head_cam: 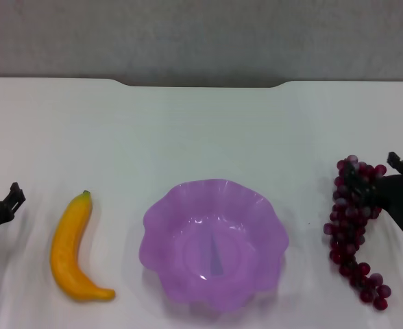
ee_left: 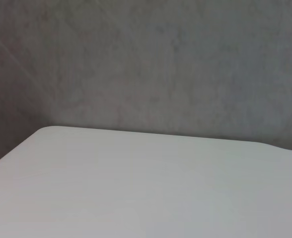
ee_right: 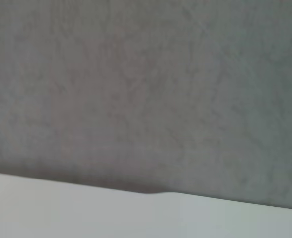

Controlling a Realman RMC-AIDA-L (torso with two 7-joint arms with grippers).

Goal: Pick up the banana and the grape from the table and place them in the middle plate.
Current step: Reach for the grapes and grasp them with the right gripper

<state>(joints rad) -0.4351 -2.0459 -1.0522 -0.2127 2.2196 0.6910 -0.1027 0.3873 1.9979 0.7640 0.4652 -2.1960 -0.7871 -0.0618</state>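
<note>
The banana (head_cam: 77,250) lies on the white table (head_cam: 201,130) to the left of the purple scalloped middle plate (head_cam: 215,241), which holds nothing. The grape bunch (head_cam: 352,233) lies to the right of the plate. My right gripper (head_cam: 374,171) is raised over the upper end of the bunch. It is open, with one black finger (head_cam: 358,181) across the grapes and the other on the far side. My left gripper (head_cam: 1,205) is at the left edge, apart from the banana. Neither wrist view shows the fruit or the plate.
The table's notched far edge (head_cam: 201,85) meets a grey wall (head_cam: 201,34). The left wrist view shows only bare tabletop (ee_left: 136,193) and wall; the right wrist view shows the same (ee_right: 86,213).
</note>
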